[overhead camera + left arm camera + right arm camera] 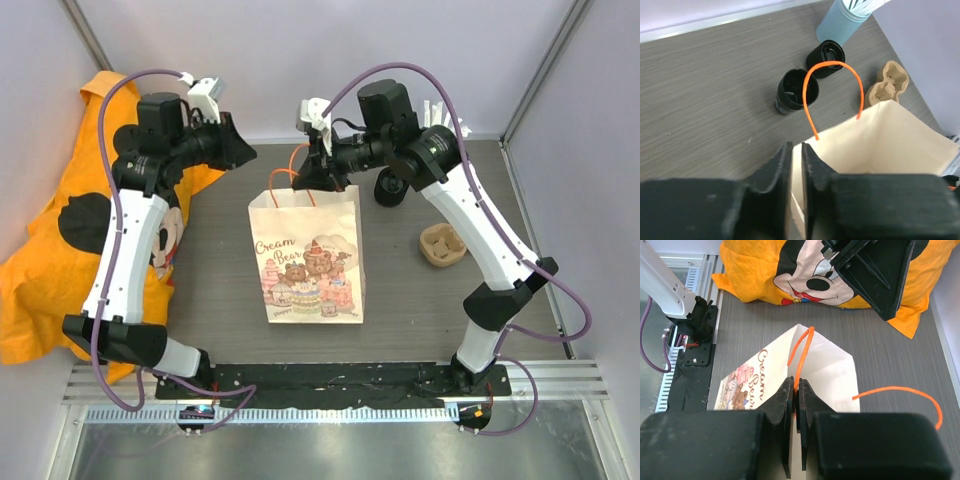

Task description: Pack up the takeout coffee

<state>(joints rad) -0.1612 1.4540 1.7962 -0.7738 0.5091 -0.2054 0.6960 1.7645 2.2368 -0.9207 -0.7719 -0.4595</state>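
Note:
A paper bag (305, 255) printed with bears stands upright mid-table, its mouth open. My right gripper (796, 382) is shut on the bag's near orange handle (801, 352) at the rim; it also shows in the top view (318, 178). My left gripper (245, 152) is slightly open and empty, above and left of the bag and apart from it; the left wrist view (796, 147) shows the bag's rim (880, 130) below it. Two black takeout cups (796, 91) (826, 57) stand on the table behind the bag. One cup (390, 188) shows under my right arm.
A light blue cup of white straws (845, 20) stands behind the black cups. A tan pulp cup tray (443, 245) lies right of the bag. An orange Mickey cloth (60, 230) covers the table's left side. Walls close in on all sides but the near one.

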